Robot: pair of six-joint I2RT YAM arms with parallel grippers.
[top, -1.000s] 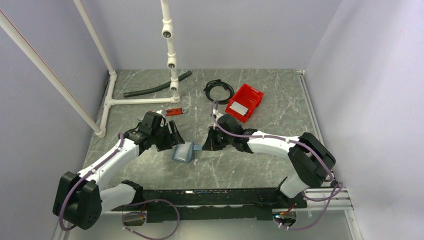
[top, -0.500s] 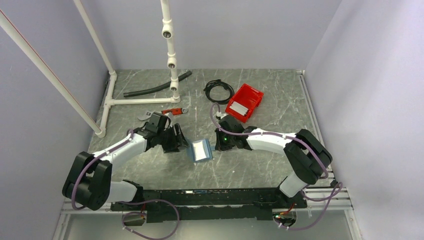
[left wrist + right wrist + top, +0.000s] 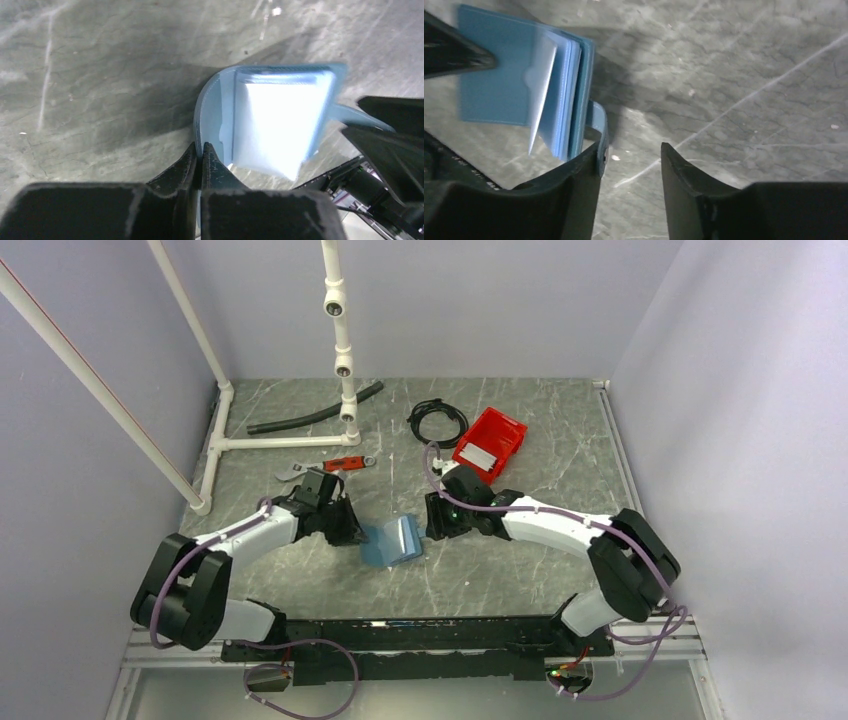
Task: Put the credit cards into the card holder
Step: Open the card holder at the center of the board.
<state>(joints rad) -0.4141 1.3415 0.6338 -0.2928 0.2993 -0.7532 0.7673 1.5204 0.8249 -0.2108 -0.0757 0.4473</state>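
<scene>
The card holder [image 3: 392, 542] lies open on the surface, down-left of the red bin [image 3: 515, 425] towards the arm bases, with its leaves fanned up rather than flat. The left gripper [image 3: 200, 152] sits on the side of the holder away from the bin, its fingers closed narrow on the thin edge of the blue cover. This probably pins that cover so the sleeve cannot slide or fold shut. The right gripper [image 3: 631, 150] is between the holder and the bin, its fingers parted around nothing, with the holder's small strap just by one fingertip. A pale leaf inside the holder is washed out by glare, so I cannot tell whether it is a card. A grey rectangle [image 3: 479, 458] in the bin may be one of the credit cards.
</scene>
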